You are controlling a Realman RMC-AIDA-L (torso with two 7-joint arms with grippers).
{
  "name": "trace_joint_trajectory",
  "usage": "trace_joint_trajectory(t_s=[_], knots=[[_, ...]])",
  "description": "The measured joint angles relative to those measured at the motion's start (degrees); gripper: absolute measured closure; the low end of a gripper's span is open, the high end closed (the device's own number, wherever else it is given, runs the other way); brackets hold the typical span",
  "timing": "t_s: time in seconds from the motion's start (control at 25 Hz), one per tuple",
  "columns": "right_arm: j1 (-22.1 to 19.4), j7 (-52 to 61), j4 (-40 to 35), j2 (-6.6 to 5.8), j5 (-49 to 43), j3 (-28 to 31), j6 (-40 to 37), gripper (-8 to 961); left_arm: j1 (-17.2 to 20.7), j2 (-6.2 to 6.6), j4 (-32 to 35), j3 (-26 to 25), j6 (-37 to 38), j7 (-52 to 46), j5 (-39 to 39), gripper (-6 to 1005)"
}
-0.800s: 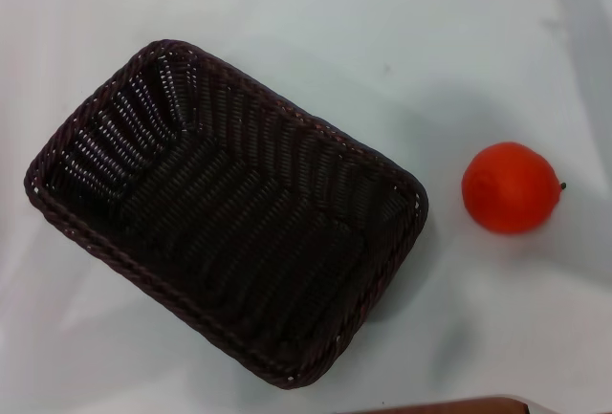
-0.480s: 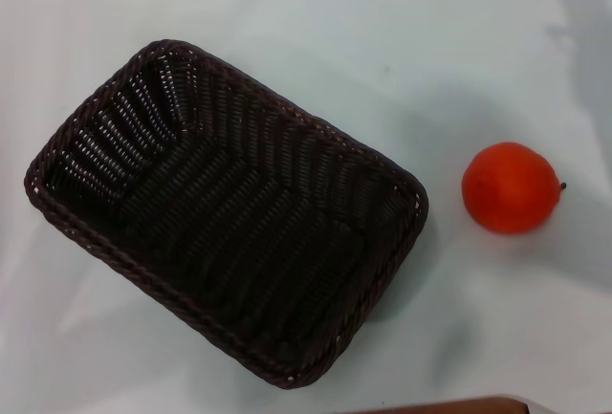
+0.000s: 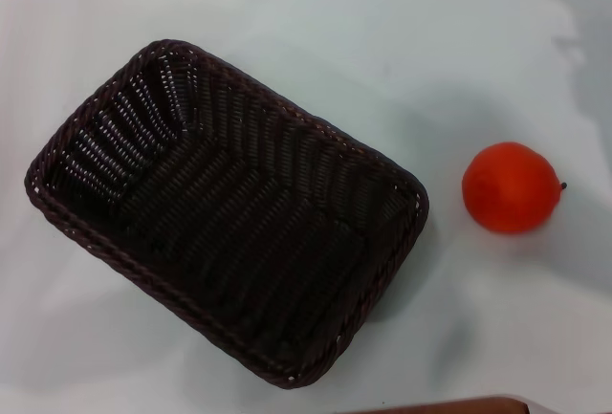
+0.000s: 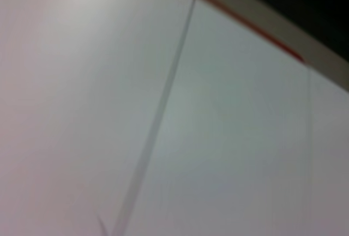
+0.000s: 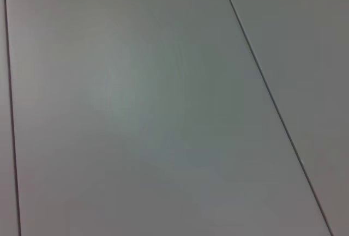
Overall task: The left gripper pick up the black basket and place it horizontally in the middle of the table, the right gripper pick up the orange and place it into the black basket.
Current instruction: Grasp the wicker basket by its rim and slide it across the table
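One orange (image 3: 511,187) beside basket (image 3: 227,208)

A brown strip (image 3: 449,404) at the head view's near edge is cut off, its identity unclear. Both wrist views show blurred pale surfaces crossed by thin lines; neither gripper appears in any view.

A: What do the surfaces look like from your station?

B: I see the black basket (image 3: 229,213), woven wicker-style strands, ribbed and rough, with a faint sheen and a braided rim.

A: And the rest?

B: The orange (image 3: 510,187) has a smooth, slightly matt skin. The table (image 3: 382,41) is smooth, plain white, softly reflective.
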Motion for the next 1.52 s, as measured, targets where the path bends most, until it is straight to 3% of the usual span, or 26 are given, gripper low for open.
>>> trace_joint_trajectory(t_s=[0.16, 0.32, 0.52, 0.6, 0.76, 1.04, 1.52], knots=[[-0.01, 0.04, 0.39, 0.01, 0.01, 0.0, 0.28, 218, -0.32, 1.38, 12.7, 2.6, -3.95, -17.84, 9.29, 360], [0.01, 0.1, 0.39, 0.01, 0.03, 0.0, 0.99, 222, -1.04, 2.92, 28.6, 8.79, -4.14, -33.98, 19.82, 363], [0.44, 0.11, 0.39, 0.01, 0.02, 0.0, 1.76, 228, -3.58, 3.56, 48.1, 17.08, -4.06, -52.1, 37.27, 352], [0.6, 0.13, 0.39, 0.01, 0.02, 0.0, 2.01, 230, -5.12, 3.41, 52.24, 19.34, -4.09, -56.11, 43.77, 342], [0.67, 0.46, 0.38, 0.01, 0.02, 0.0, 2.63, 234, -8.93, 2.78, 55.26, 23.42, -4.59, -60.58, 53.99, 325], [0.55, 0.51, 0.84, 0.05, 0.02, 0.0, 2.9, 242, -14.46, 1.17, 55.57, 25.87, -6.89, -64.48, 65.32, 293], [0.58, 0.51, 0.91, 0.0, 0.02, 0.06, 5.15, 255, -17.86, 0.06, 52.91, 35.17, -11.75, -69.62, 77.46, 338]])
